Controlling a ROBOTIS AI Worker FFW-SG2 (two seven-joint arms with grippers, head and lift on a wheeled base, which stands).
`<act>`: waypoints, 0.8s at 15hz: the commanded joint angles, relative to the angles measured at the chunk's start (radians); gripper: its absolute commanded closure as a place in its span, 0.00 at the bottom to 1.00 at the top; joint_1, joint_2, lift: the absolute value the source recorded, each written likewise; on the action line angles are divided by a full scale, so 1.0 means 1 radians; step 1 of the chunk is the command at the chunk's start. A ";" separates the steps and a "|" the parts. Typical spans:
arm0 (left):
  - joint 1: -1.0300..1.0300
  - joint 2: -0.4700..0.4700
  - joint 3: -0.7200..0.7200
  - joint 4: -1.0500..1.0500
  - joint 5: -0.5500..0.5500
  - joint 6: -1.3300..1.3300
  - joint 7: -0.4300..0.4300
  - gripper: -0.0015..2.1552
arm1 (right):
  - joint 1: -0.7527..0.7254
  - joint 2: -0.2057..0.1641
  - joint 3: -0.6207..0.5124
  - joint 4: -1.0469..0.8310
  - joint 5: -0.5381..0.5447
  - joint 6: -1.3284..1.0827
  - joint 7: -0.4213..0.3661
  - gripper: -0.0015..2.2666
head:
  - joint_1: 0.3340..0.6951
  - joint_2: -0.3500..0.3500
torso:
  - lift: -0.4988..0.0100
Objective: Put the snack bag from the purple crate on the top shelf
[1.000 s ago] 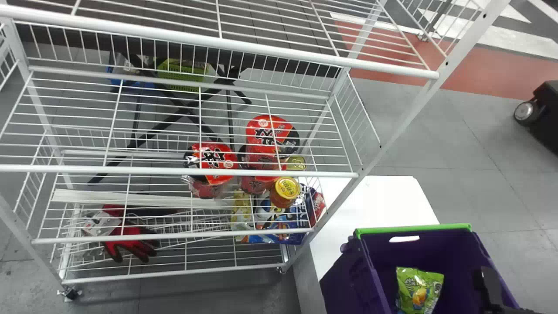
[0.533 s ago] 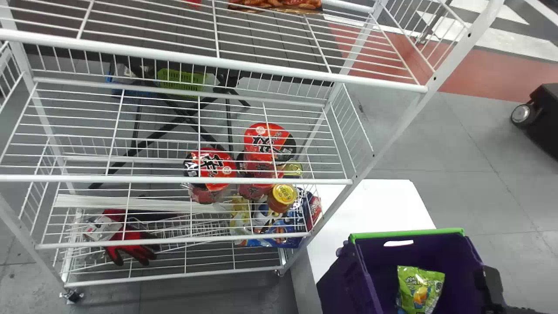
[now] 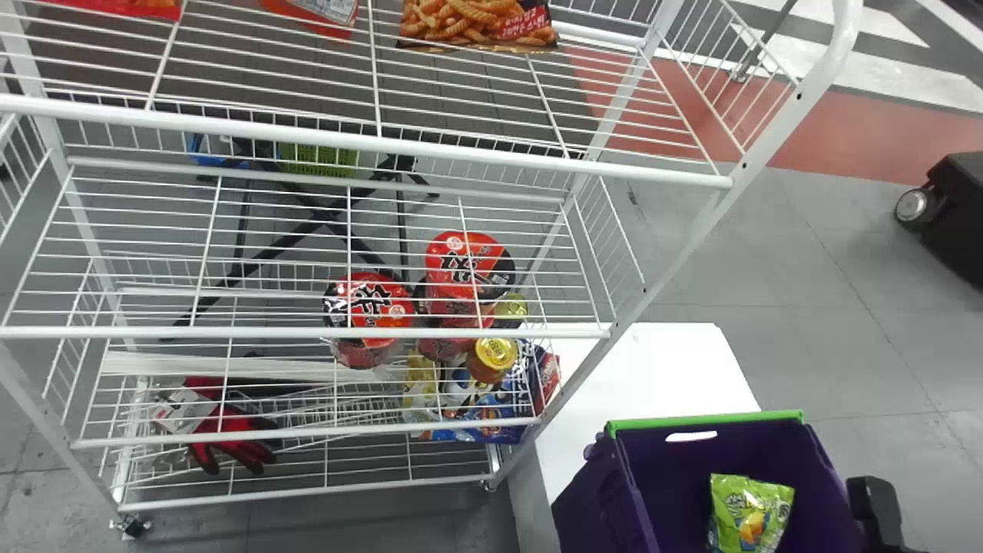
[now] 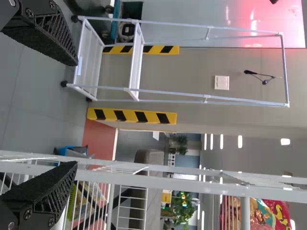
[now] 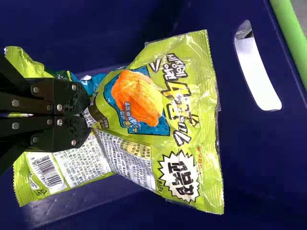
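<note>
Snack bag [image 5: 192, 120], one: inside the purple crate [image 3: 599, 499], near right; by our reckoning light, soft, slippery, its contents crushable. Right fingers [image 5: 74, 132]: clenched on its gathered film (we favour a loose fold over the plump part). Left fingers [image 4: 45, 33]: spread wide, holding nothing we can see.

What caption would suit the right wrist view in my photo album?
The robot's right pincer grips a crinkled green snack bag inside a purple crate.
</note>
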 commanded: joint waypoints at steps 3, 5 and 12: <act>0.005 -0.002 -0.003 -0.009 -0.004 0.000 0.000 0.03 | 0.026 -0.003 -0.017 -0.011 -0.024 -0.005 0.012 0.98 | 1.00 0.00 | 0.47; 0.005 -0.002 -0.005 -0.009 -0.004 0.000 0.000 0.03 | 0.026 -0.004 -0.020 -0.012 -0.024 -0.002 0.015 0.98 | 1.00 0.00 | 0.49; 0.001 0.000 0.001 -0.013 0.001 0.000 -0.003 0.03 | 0.026 -0.003 -0.020 -0.012 -0.029 0.007 0.019 0.98 | 1.00 0.00 | 0.54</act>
